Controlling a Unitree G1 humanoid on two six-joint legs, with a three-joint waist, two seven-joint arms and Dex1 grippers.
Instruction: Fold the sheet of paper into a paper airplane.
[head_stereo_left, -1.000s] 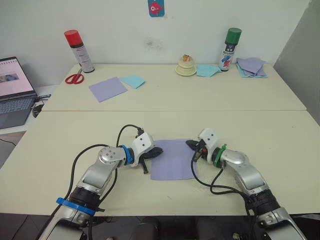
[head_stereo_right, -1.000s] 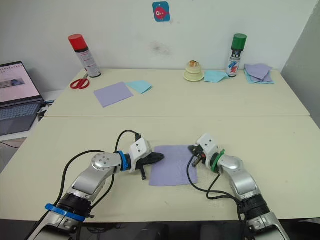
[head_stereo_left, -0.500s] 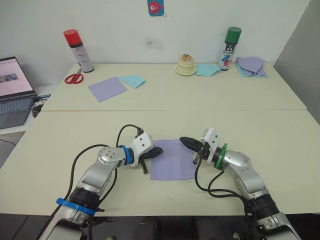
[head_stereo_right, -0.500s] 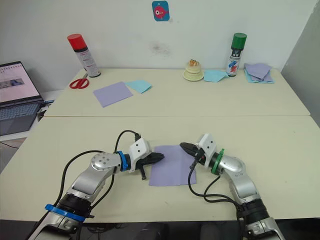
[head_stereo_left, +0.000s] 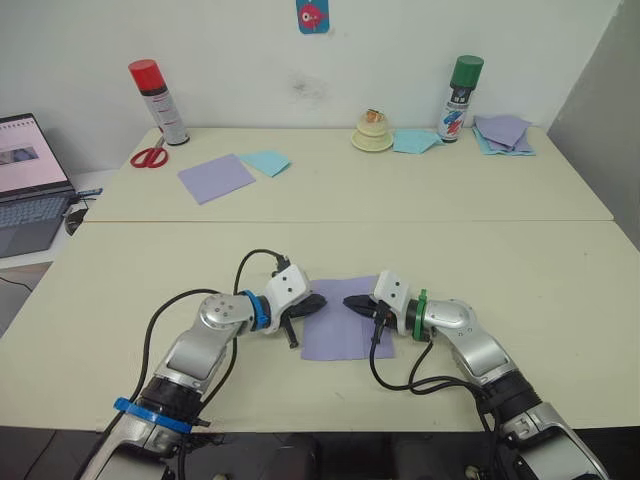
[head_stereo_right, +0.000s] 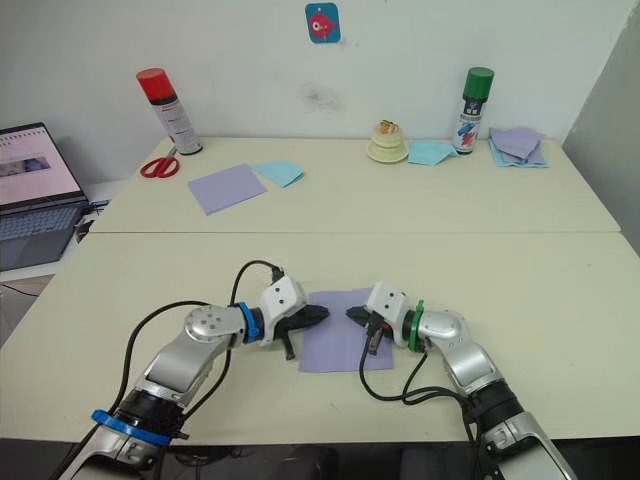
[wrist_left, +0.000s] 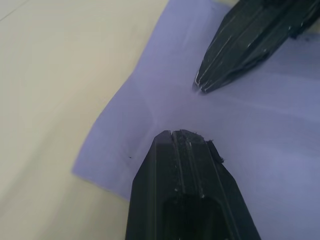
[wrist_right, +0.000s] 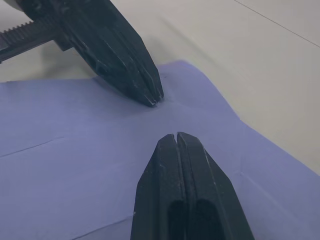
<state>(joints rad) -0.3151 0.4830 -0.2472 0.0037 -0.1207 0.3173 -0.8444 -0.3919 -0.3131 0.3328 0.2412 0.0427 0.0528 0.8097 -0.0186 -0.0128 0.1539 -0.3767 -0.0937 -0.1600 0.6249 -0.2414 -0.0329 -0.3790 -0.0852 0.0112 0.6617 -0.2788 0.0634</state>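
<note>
Locate the sheet of paper (head_stereo_left: 345, 318) lying flat on the near table (head_stereo_left: 120, 290), between the two arms. Your left gripper (head_stereo_left: 313, 303) rests at the sheet's left edge with its fingers pressed together, tip on the paper; it has not shifted over the last second. Your right gripper (head_stereo_left: 352, 302) has changed: one second ago it sat at the sheet's right edge, and it has since swung inward over the paper, so its closed tip now points at the left gripper's tip, near it but apart. In the wrist views, both fingertip pairs show no gap and hold nothing. The sheet itself lies where it did. A smooth lavender sheet (head_stereo_left: 216, 177) remains on the far table.
</note>
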